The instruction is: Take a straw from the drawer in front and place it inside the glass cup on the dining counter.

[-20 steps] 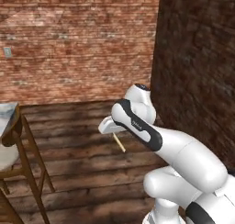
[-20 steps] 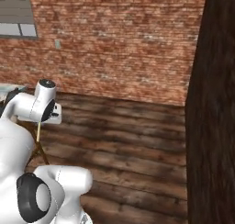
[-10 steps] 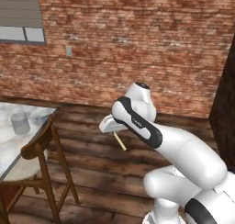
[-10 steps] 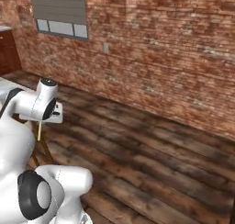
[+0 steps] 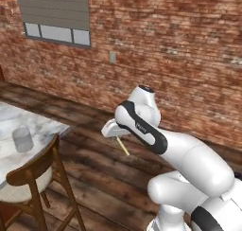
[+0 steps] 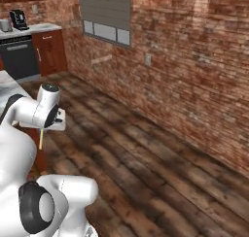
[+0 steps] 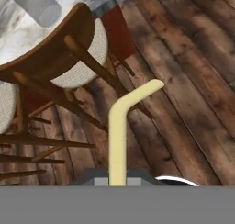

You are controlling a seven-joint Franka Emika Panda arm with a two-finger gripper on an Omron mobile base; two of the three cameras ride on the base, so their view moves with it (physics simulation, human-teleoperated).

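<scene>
Straw (image 7: pixel 117 140), pale yellow and bent near its tip, clamped in the gripper (image 5: pixel 113 133) and hanging above the wooden floor (image 5: pixel 108 178). Off to the left, glass cup (image 5: pixel 22 139) upright on the dining counter (image 5: pixel 45 126), a wooden chair (image 5: pixel 35 171) at its edge.

arm (image 5: pixel 189 154): glossy white rounded links (bulbous)
joints: dark grey bands, round black end caps
hand (image 5: pixel 113 129): pale grey-white block
base: white, rounded
</scene>
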